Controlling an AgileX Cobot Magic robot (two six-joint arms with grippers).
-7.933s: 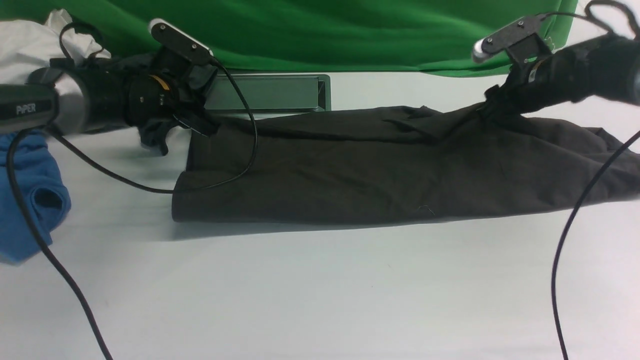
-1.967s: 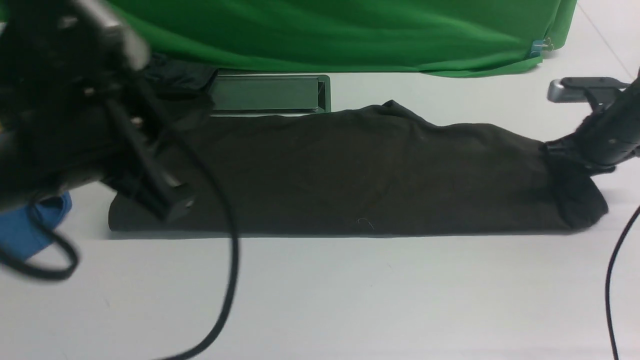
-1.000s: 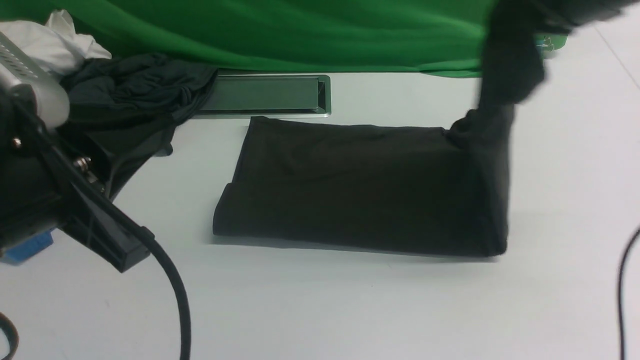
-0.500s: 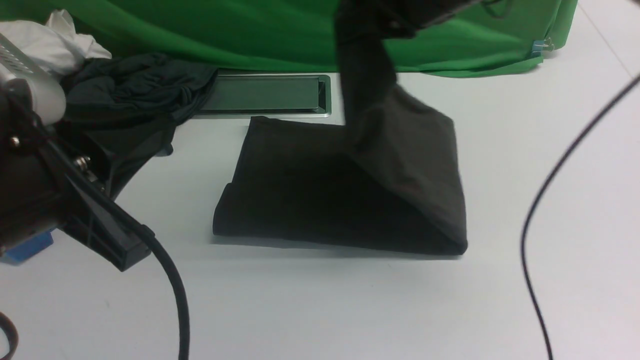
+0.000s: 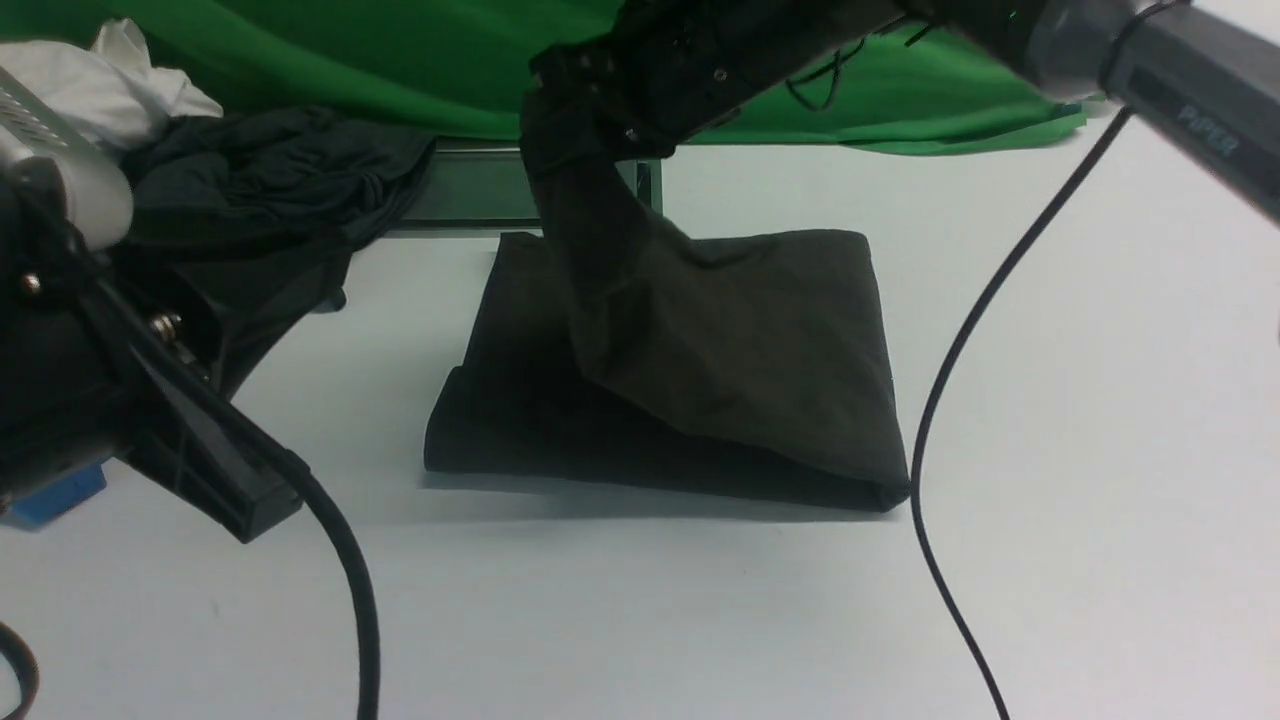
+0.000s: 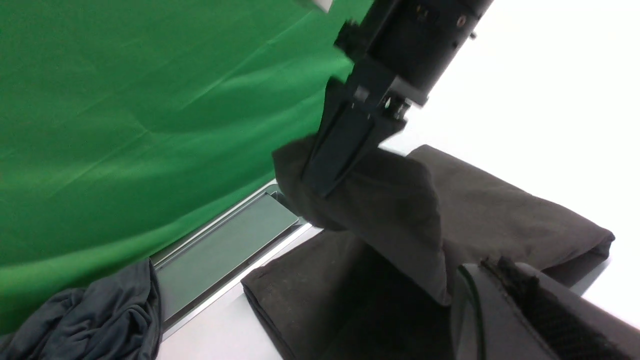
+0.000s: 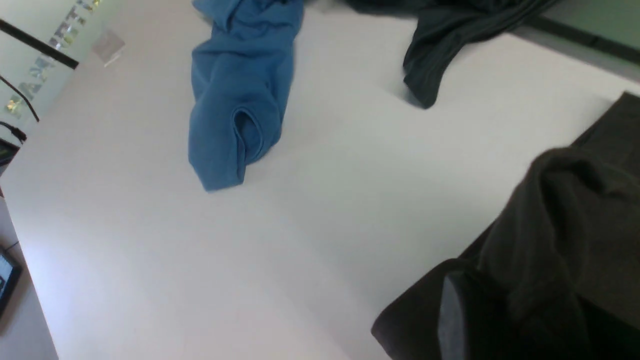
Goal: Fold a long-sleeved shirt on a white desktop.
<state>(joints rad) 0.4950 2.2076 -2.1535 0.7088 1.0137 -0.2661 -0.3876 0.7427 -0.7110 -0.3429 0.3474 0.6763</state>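
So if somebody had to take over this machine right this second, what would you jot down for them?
Right gripper: shut on an end of the long-sleeved shirt, holding it lifted over the far left part of the stack.
Left gripper: shut, empty, near the left edge, off the shirt.
Shirt: mid white desktop, folded to a compact rectangle, in front of the grey cable slot.
Done: sleeves and long folds.
Left: lay the held flap flat, release, tidy.
Dark teal-grey garment and blue tee lie aside.
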